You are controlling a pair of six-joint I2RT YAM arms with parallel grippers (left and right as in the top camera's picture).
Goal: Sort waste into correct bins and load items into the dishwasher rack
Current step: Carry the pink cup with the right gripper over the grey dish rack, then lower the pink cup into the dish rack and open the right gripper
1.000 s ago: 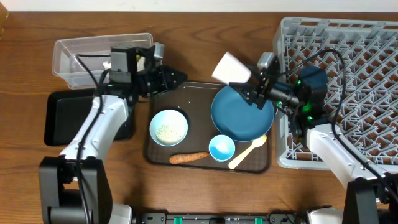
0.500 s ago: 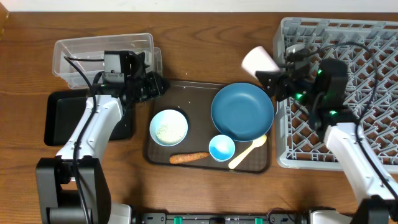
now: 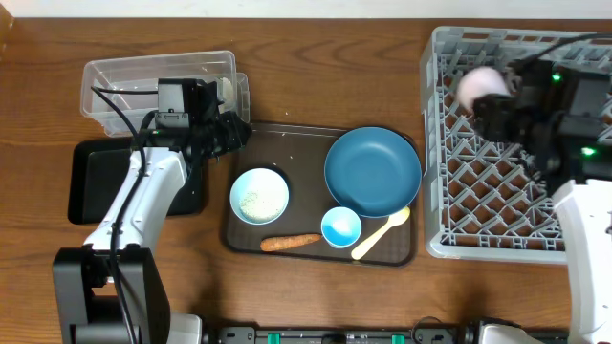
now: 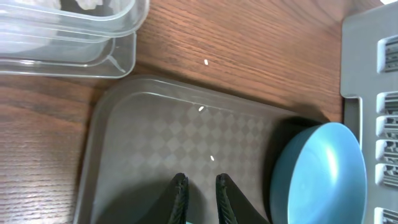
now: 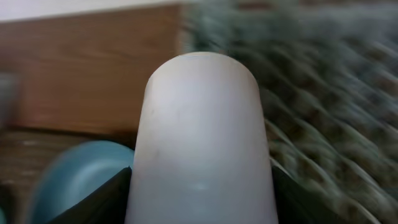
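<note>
Carried rightward, one pink-white cup (image 3: 481, 84) now hangs over the dishwasher rack (image 3: 497, 205), clamped in the right gripper (image 3: 499, 103). Left gripper (image 4: 199, 196), nearly closed, holds nothing. Two bowls (image 3: 259, 195), one plate (image 3: 372, 173) remain.

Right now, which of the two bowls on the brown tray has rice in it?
The pale-blue bowl, the larger one at the tray's left, holds white rice grains. The small bright-blue bowl, nearer the cream spoon, looks empty.

Grey lattice rack (image 3: 535, 191), dark-blue plate (image 3: 373, 172), orange carrot (image 3: 291, 242), checkered brown tray (image 4: 155, 143)
</note>
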